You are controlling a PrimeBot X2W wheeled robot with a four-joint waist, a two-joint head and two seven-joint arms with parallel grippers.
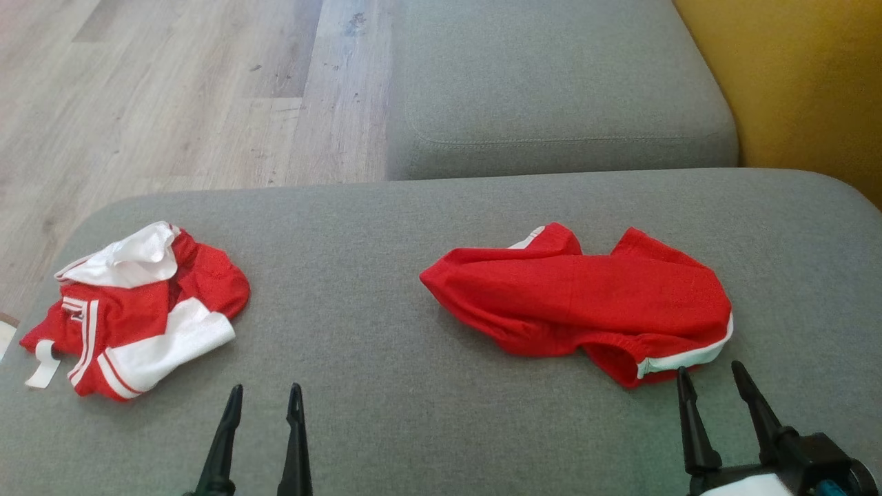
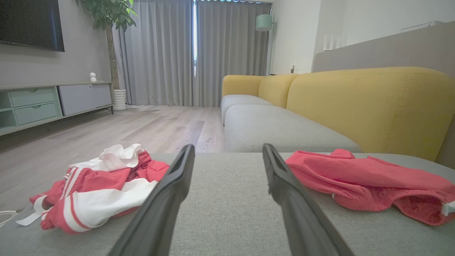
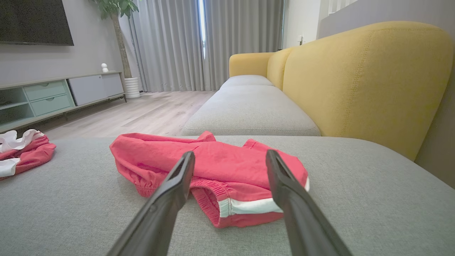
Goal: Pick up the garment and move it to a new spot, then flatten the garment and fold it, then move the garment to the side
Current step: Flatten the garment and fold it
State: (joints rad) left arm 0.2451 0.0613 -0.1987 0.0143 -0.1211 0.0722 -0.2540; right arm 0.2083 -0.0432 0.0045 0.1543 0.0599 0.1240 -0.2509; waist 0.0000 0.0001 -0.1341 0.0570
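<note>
On the grey fabric cushion, crumpled red shorts with white trim lie just beyond the right gripper, jaws spread, empty; the left gripper is likewise spread; the wrist views add a yellow sofa back.

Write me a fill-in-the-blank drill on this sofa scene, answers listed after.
The left claw and the right claw both stand ____, holding nothing.
The red shorts lie before the right claw; the red-and-white garment lies to their ____.
Both garments rest on a ____ cushion.
The sofa backrest is ____.
Missing words: open; left; grey; yellow.
</note>
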